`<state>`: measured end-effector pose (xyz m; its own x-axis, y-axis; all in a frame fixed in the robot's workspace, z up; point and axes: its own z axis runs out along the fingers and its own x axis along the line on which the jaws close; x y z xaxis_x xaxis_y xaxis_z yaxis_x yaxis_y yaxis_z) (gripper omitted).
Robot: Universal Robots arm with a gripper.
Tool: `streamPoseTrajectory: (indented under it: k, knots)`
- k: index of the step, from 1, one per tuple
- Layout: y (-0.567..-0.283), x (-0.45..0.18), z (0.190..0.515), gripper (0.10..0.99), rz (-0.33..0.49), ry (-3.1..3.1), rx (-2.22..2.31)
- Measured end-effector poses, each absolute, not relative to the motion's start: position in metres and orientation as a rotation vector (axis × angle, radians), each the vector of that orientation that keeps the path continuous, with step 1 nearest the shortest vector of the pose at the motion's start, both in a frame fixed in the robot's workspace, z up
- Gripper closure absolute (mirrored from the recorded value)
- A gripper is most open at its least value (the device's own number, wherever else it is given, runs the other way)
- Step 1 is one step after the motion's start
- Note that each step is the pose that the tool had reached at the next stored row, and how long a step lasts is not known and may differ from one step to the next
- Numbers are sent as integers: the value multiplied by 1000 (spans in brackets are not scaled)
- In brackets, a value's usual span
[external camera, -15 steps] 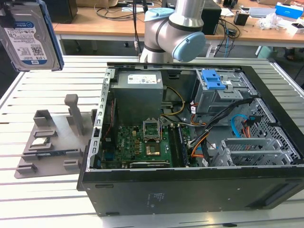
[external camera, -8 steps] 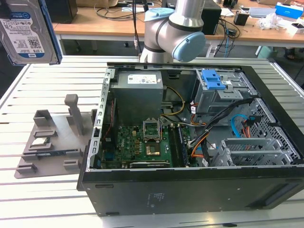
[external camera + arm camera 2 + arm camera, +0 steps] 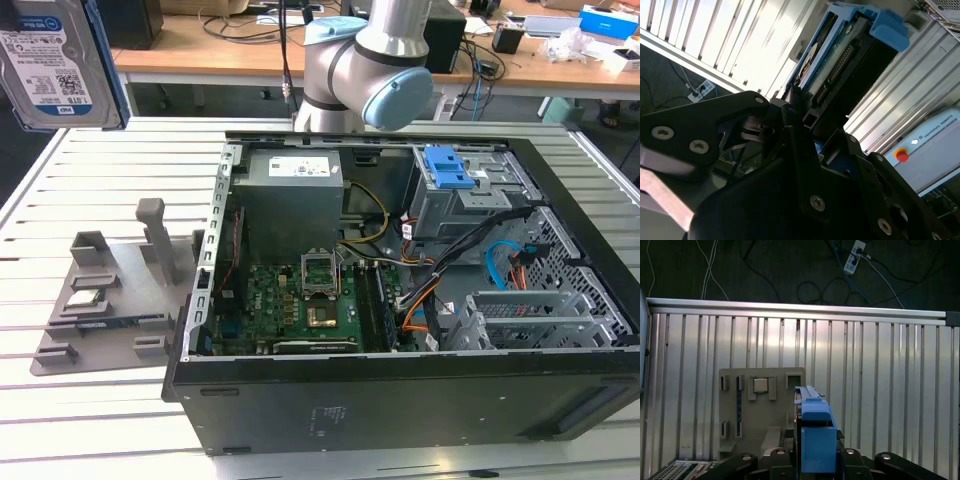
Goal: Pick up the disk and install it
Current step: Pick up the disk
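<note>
Label print, partly legible: white-and-blue barcode label on the disk (image 3: 55,60); white sticker on the power supply (image 3: 292,200); one print line on the grey control box (image 3: 935,150).

Counting 1 disk (image 3: 55,60), 1 robot arm (image 3: 370,60), 1 open PC case (image 3: 400,400) w/ 1 grey power-supply box (image 3: 295,195), 1 blue latch (image 3: 447,170) & 1 green mainboard (image 3: 290,300) showing inside. 1 grey fixture plate (image 3: 130,285) is sitting on the tabletop (image 3: 100,420), carrying 1 small square chip (image 3: 85,297).
</note>
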<state>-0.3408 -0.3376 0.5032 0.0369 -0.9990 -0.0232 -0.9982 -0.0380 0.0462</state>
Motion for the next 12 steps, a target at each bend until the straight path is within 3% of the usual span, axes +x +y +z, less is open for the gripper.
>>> streamPoseTrajectory:
  k: [12]
  knots:
    - [-338,-305,503,722,-76,-2167,2250]
